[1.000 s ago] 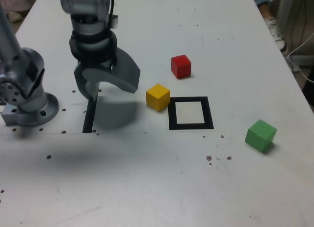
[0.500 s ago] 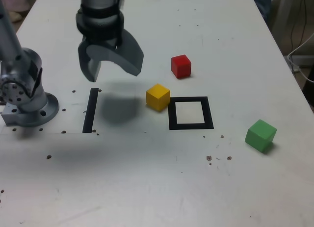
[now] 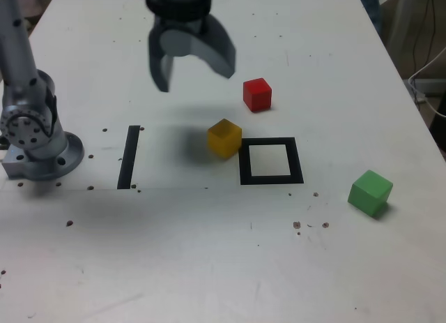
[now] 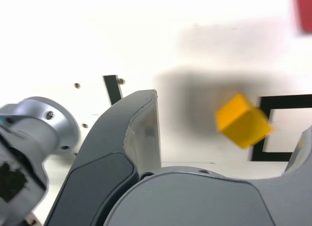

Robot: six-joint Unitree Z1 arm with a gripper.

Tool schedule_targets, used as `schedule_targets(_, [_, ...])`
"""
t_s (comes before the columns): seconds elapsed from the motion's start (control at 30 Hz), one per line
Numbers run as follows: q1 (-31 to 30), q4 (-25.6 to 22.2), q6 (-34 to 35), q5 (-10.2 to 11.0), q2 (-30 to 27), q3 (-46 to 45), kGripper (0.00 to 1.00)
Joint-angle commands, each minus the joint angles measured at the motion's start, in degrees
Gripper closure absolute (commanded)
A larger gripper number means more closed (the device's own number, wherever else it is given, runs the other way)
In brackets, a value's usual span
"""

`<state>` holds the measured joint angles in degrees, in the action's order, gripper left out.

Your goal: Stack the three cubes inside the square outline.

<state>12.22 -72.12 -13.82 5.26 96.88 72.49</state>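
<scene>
Surface: white matte tabletop (image 3: pixel 209 267), speckled, with a straight black strip (image 3: pixel 128 158).
Gripper: grey two-jawed gripper (image 3: pixel 191 61), spread wide, empty, raised.
Cubes: small yellow block (image 3: pixel 224 137) touching the black-bordered square outline (image 3: pixel 270 161); red block (image 3: pixel 257 94) and green block (image 3: pixel 370 192) apart.

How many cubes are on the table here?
3: yellow cube touching the square outline on the exterior view's left, red cube beyond it, green cube off to the right.
</scene>
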Motion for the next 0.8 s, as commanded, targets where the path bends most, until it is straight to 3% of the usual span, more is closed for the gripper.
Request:
schedule_targets(0.0, [0.9, -0.2, -0.1, -0.8, 1.6, 1.5, 0.00])
schedule_targets(0.27, [4.2, -0.7, 0.4, -2.5, 7.0, 7.4, 0.00])
schedule_targets(0.77, [7.7, 0.7, 6.6, -2.2, 14.4, 13.8, 0.00])
